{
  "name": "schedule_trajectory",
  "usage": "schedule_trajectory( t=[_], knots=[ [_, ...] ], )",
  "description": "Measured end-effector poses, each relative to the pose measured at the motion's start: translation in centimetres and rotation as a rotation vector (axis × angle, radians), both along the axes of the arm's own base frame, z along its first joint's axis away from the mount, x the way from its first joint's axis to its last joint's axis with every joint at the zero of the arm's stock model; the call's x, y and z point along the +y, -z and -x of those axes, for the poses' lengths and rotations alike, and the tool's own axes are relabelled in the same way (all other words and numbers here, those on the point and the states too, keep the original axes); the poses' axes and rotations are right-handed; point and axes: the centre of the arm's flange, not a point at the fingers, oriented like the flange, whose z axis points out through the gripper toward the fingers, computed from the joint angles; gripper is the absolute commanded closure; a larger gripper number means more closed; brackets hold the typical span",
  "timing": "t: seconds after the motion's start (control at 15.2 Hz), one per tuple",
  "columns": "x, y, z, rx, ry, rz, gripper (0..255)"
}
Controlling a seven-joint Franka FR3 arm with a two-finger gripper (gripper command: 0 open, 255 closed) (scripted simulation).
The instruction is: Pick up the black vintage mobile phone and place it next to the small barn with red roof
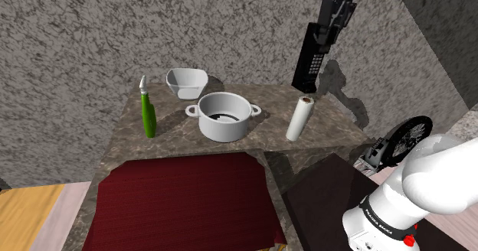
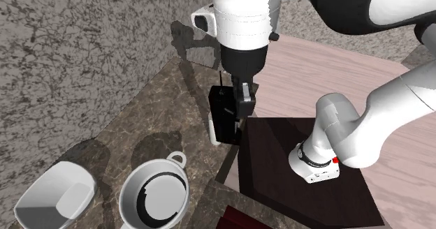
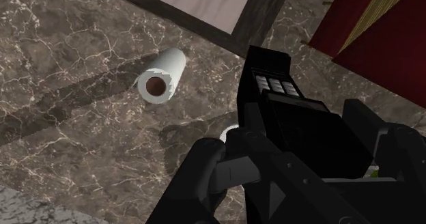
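The marbled counter (image 1: pixel 176 144) carries a white two-handled pot (image 1: pixel 224 117) and an upright paper roll (image 1: pixel 299 119). Above the roll's end of it the black phone (image 1: pixel 309 58) hangs upright in the air, well clear of the surface. The gripper (image 1: pixel 327 29) is clamped on the phone's upper end, so the pick-up looks done. As I judge it, what is left is the carry to the barn and setting the phone down beside it.
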Motion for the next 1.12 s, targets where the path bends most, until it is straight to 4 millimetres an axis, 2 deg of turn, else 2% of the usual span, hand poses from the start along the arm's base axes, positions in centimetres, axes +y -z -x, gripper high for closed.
schedule_trajectory(
  t=[0.46,1.12],
  knots=[
    [7.3,-0.1,5.9,0.000,0.000,0.000,255],
    [17.9,0.0,13.1,-0.001,0.000,0.001,255]
  ],
)
